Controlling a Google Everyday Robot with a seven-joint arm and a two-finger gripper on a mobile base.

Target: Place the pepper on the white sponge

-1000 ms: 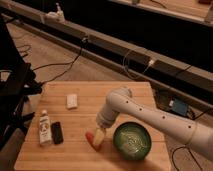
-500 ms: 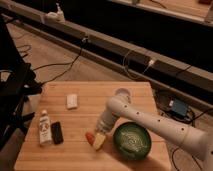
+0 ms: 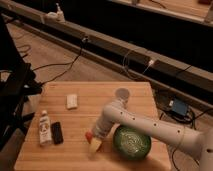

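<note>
Presently, the pepper (image 3: 88, 135) is found on the table (image 3: 102, 97) near the front edge, left of the bowl (image 3: 131, 142) and well apart from the sponge (image 3: 72, 101), which lies toward the back left. The gripper (image 3: 94, 144) is down at the pepper, touching it or just beside it. Whether it is apart or clamped on the pepper cannot be told, and no lift is seen.

Handling is judged as follows. The pepper is taken to be light, smooth and tapered, so it is likely to slip or roll if pinched near the tip. A hold across the thicker middle is advised, with modest force, as the skin may bruise. The sponge is judged soft and low, so the pepper is better set down flat on it than dropped.

Against the earlier frames, the pepper and sponge are found unmoved. The bend of the arm (image 3: 145, 125) is seen lower than a second ago, and the cup (image 3: 122, 93) behind it is now uncovered. The gripper is set slightly lower and closer to the front edge.
</note>
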